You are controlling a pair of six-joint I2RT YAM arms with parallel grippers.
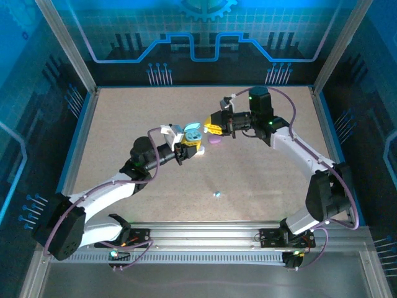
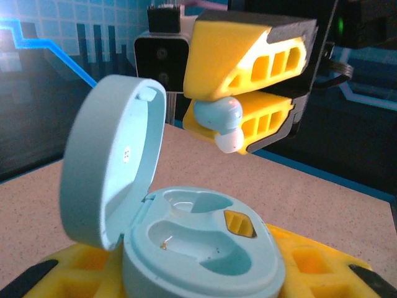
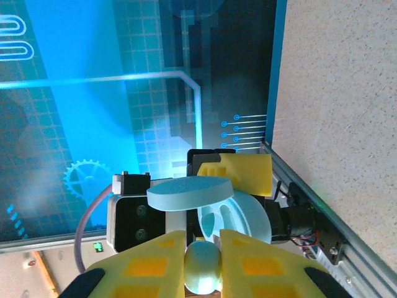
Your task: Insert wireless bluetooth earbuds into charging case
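Note:
The light blue charging case (image 2: 205, 261) sits between the yellow fingers (image 2: 316, 261) of my left gripper (image 1: 188, 149), which is shut on it. Its lid (image 2: 111, 164) stands open and both sockets look empty. Just above the case, my right gripper (image 2: 242, 102) is shut on a light blue earbud (image 2: 218, 118) with a white tip. In the right wrist view that earbud (image 3: 203, 268) is pinched in my right gripper (image 3: 203, 261), facing the open case (image 3: 242, 217). From above, the two grippers meet over the middle of the table, right gripper (image 1: 214, 123) beside the case lid (image 1: 193, 131).
A purple pebble-like case (image 1: 215, 140) lies on the speckled table (image 1: 124, 124) just below the right gripper. A tiny light blue earbud (image 1: 216, 194) lies alone nearer the front. Blue walls with metal frame posts (image 1: 68, 43) surround the table.

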